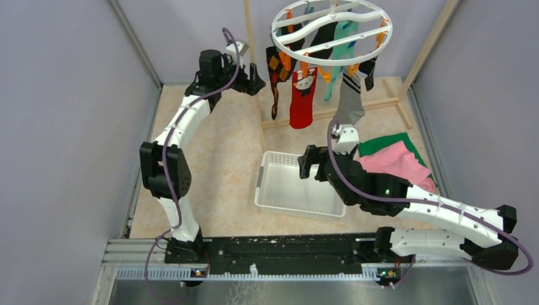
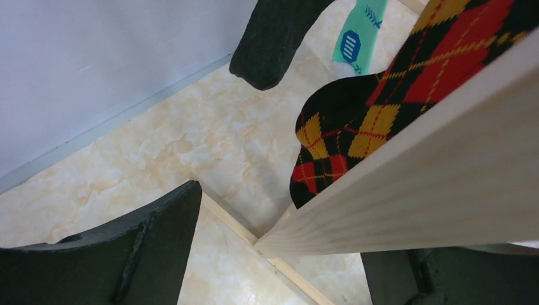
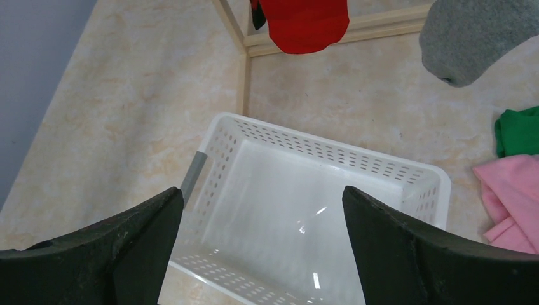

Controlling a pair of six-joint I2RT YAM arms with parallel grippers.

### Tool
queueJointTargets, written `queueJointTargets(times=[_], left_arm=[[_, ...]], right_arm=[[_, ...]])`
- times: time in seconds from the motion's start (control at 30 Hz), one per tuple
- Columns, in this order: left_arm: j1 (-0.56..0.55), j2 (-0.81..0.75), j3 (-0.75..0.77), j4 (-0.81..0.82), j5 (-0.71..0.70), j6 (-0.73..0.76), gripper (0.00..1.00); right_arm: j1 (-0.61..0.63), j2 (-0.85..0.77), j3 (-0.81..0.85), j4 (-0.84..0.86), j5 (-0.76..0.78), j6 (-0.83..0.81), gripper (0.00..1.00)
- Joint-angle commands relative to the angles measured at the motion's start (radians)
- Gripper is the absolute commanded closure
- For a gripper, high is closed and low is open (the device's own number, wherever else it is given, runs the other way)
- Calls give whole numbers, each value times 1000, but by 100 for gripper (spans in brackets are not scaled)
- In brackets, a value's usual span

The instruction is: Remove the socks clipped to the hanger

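A white round plastic ring hanger with orange and teal clips hangs at the far end inside a pale wooden rack frame. It carries at least five socks: black argyle sock, red sock, black sock, teal sock and grey sock. On the beige marbled tabletop, between plain grey walls, are one white perforated plastic basket and two folded cloths, pink cloth on green cloth. The left gripper, jaws spread, sits beside the argyle sock. The right gripper, jaws spread and empty, hovers over the basket.

We see a beige marbled tabletop carrying 1 white perforated basket, a pink cloth overlapping a green cloth, and the wooden rack's base rail.
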Motion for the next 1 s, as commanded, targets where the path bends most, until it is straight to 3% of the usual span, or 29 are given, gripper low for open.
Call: queueJointTargets(times=[0.0,0.13,0.27,0.47,0.77,0.97], left_arm=[[1,7,1,111,5,-9,14],[1,-39,-57,162,-27,47,33],[3,-122,-140,244,-135,158,37],[4,-197,-210,299,-346,257,34],[20,-319,-324,246,-426,297,30],[37,-442,-491,205,-474,299,25]], right_arm=[[-14,20,36,54,-23,-19,6],[-21,16,24,59,-30,-9,11],[-24,-2,3,62,-43,4,12],[-30,-36,-34,57,-58,34,13],[-35,-67,-59,35,-87,53,12],[-37,-63,-47,52,-143,8,12]])
